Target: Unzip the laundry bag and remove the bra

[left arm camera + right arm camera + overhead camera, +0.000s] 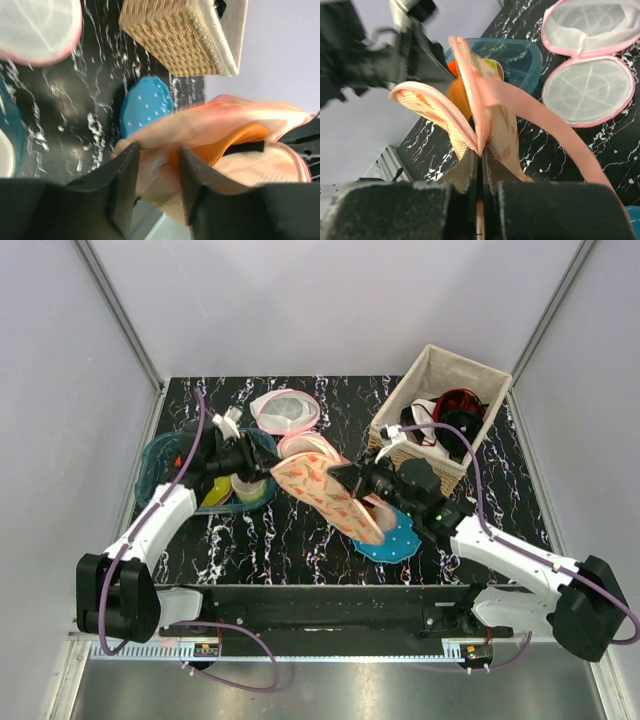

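The peach floral laundry bag (325, 495) hangs above the table between both grippers, its zip edge gaping open. My right gripper (352, 478) is shut on the bag's pink trim (481, 152). In the right wrist view the two flaps (495, 100) spread apart, with the orange bra (456, 95) inside. My left gripper (265, 466) is at the bag's left end. In the left wrist view its jaws (156, 147) stand apart with thin peach bag fabric (210, 122) between them. The bra (235, 142) shows just past the right finger.
A wicker basket (432, 360) with black, red and white garments stands back right. A blue tub (160, 465) sits at the left. White mesh pink-rimmed bags (285, 410) lie at the back. A blue polka-dot pouch (400, 540) lies under the bag.
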`<act>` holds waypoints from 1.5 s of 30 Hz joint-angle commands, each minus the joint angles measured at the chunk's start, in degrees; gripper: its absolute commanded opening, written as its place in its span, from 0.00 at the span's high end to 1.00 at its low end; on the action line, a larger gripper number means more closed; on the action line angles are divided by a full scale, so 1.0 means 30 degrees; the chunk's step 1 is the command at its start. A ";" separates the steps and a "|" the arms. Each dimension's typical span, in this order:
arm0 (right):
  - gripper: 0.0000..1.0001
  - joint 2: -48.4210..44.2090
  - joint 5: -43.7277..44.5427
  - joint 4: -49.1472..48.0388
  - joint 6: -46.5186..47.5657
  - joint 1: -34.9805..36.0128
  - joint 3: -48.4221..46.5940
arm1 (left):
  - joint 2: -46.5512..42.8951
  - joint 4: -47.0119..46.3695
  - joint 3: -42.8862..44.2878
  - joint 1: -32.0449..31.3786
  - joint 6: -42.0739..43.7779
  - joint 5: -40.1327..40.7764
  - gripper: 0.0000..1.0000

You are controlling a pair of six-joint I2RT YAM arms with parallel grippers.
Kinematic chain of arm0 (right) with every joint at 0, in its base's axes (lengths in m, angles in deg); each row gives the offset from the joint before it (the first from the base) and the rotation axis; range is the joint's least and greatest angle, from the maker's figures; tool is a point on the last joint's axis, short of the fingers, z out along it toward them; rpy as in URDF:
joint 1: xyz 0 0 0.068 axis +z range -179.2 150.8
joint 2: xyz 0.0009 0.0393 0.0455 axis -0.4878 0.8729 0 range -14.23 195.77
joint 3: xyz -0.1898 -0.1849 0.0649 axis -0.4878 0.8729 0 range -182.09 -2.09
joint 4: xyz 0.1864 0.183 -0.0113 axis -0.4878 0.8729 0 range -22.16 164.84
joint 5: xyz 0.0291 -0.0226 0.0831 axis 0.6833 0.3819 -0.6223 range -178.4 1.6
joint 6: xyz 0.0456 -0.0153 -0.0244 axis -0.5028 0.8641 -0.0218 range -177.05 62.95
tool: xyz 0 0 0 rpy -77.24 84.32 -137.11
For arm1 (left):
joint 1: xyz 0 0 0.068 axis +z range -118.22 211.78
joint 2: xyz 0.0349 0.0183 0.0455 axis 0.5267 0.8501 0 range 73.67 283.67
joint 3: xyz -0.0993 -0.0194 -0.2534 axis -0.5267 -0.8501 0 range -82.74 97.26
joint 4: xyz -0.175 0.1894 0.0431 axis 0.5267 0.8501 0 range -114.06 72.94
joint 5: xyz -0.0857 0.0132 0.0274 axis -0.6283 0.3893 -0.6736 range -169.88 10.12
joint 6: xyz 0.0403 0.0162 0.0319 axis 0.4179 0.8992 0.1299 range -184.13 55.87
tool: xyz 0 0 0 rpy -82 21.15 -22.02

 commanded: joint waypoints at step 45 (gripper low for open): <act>1.00 0.3237 0.3315 0.8621 -0.6062 0.0025 -0.3554 | 0.0596 0.3915 0.2727 -1.4141 0.0585 1.2742 0.13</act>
